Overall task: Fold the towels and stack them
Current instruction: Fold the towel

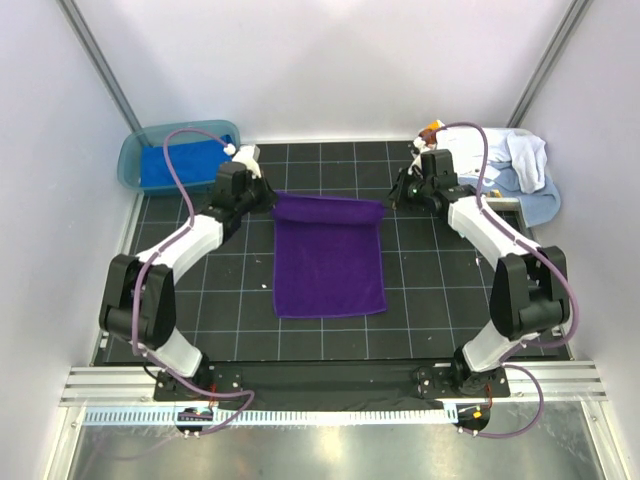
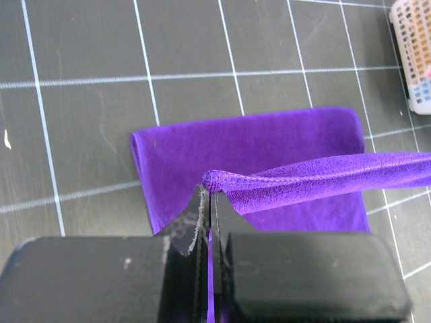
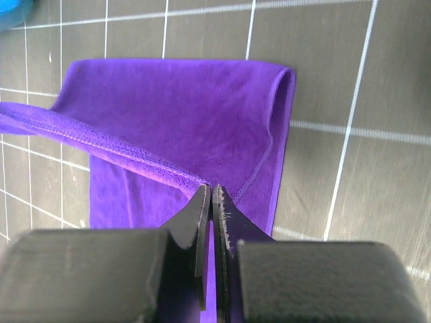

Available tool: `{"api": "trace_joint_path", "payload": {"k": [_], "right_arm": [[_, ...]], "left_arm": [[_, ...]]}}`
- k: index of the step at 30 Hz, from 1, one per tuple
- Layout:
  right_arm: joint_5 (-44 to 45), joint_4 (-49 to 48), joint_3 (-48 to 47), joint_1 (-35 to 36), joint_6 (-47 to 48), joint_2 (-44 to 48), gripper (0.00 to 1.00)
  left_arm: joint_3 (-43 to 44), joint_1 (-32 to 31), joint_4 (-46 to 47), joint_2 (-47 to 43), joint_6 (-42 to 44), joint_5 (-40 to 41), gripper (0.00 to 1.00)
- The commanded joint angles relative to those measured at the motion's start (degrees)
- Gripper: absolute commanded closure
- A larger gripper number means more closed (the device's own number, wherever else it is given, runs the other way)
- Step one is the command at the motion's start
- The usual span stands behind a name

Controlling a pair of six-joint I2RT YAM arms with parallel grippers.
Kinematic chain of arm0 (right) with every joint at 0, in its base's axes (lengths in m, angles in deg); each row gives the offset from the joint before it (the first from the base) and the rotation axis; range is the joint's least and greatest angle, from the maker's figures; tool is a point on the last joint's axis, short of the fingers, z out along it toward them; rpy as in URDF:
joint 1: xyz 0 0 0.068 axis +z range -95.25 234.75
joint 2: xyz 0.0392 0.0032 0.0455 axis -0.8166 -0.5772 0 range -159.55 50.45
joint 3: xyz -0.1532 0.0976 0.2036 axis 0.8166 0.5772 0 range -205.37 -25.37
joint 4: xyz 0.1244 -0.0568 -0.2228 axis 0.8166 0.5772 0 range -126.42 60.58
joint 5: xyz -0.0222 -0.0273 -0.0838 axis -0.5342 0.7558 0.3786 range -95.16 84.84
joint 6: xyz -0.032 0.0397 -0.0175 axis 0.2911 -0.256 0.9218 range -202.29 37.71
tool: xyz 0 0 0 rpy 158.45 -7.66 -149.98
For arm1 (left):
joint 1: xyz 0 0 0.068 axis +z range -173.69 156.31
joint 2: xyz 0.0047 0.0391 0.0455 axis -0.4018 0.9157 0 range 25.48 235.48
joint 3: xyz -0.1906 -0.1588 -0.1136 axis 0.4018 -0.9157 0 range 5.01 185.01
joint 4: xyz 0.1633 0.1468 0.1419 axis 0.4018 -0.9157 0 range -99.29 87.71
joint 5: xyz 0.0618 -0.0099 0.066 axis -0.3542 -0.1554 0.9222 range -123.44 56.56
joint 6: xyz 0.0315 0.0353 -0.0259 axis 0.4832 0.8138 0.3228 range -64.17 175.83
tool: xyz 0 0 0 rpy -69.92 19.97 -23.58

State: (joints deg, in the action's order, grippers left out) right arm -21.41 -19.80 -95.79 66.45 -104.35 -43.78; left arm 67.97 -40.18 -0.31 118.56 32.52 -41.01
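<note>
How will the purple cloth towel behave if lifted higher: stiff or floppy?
Likely floppy: the purple cloth towel twists along its raised edge between the left gripper and right gripper, both shut on its corners. Probably light, since thin fingertip pinches hold it up. Its nap looks grippy, so slipping seems unlikely.

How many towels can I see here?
4: purple towel on the mat, blue towel in the tub, white towel and light blue towel piled at right; more may be hidden.
</note>
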Motion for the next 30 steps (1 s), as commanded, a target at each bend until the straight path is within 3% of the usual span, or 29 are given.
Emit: {"api": "trace_joint_path", "payload": {"k": [1, 13, 30], "right_arm": [[3.6, -2.4, 3.0, 0.0, -1.2, 6.0, 0.99], [6.5, 0.2, 12.0, 3.2, -1.1, 17.5, 0.99], [9.4, 1.7, 20.9, 8.2, -2.5, 27.4, 0.99]], "left_arm": [[-3.6, -1.1, 4.5, -6.0, -1.4, 5.6, 1.0], [-13.6, -7.5, 2.9, -16.9, -3.8, 12.3, 1.0], [-19.7, -13.2, -1.5, -24.0, -3.1, 17.2, 1.0]]}}
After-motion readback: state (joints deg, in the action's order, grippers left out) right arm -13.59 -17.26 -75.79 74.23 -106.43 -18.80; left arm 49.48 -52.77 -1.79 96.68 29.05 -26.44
